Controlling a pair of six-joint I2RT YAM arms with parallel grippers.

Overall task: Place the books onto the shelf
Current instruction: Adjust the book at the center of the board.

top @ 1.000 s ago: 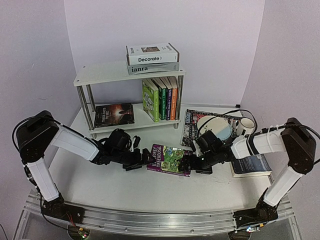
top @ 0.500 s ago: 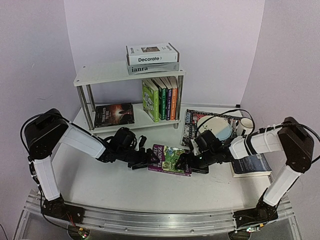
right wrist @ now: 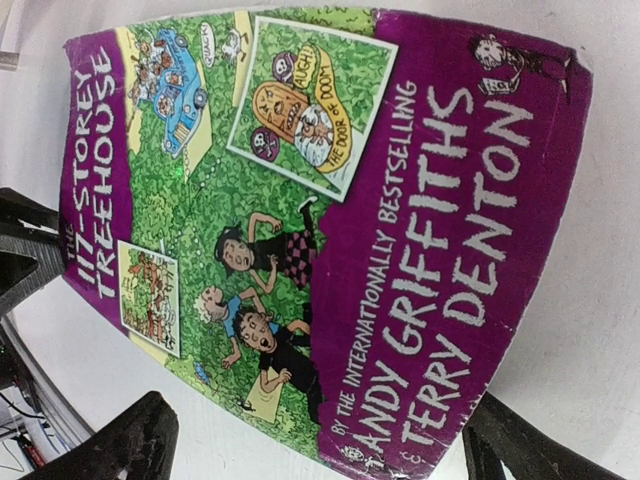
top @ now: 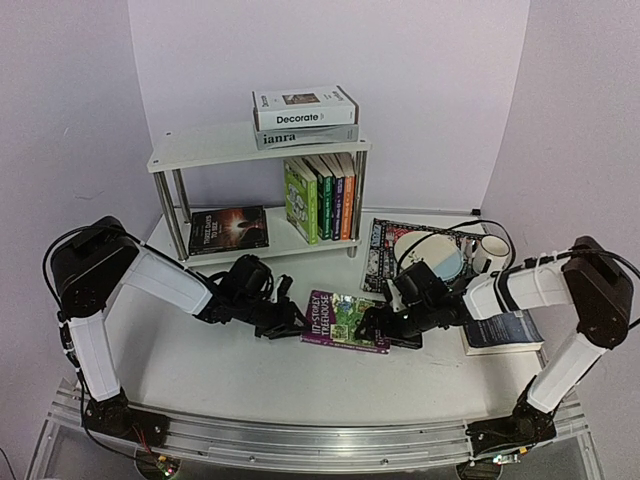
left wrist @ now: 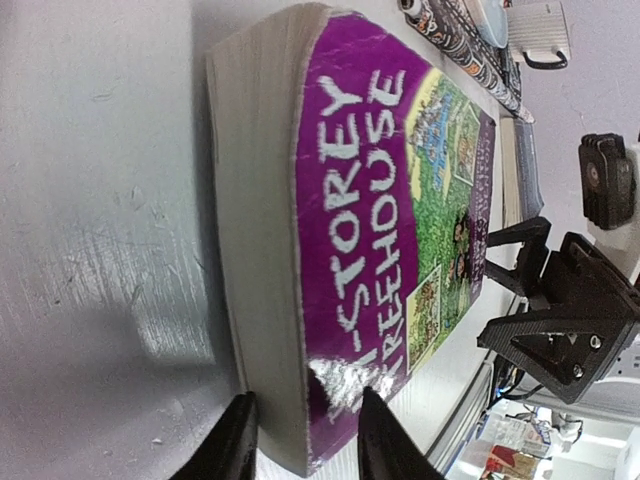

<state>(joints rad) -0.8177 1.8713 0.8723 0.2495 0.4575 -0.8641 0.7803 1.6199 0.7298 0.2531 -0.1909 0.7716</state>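
A purple and green Treehouse book (top: 347, 321) (right wrist: 330, 200) lies flat on the table in front of the white shelf (top: 200, 152). My left gripper (top: 298, 322) (left wrist: 305, 440) has closed on its left end, one finger against the page edge and the other on the purple cover (left wrist: 400, 200). My right gripper (top: 375, 328) (right wrist: 330, 450) stands open at the book's right end, its fingers wide to either side and not touching it. On the shelf top lie "Decorate" (top: 305, 107) and "ianra" (top: 300, 135). The lower tier holds several upright books (top: 322, 195) and a flat dark book (top: 228, 228).
A patterned dark placemat (top: 385, 245) with a plate (top: 440, 258) and a white mug (top: 492, 250) lies to the right of the shelf. A navy book (top: 505, 330) lies on the table under my right forearm. The right gripper's body (left wrist: 560, 320) shows in the left wrist view.
My left gripper has moved right to the book's left end and closed from wide open onto it. The book has shifted slightly right. My right gripper stays open.
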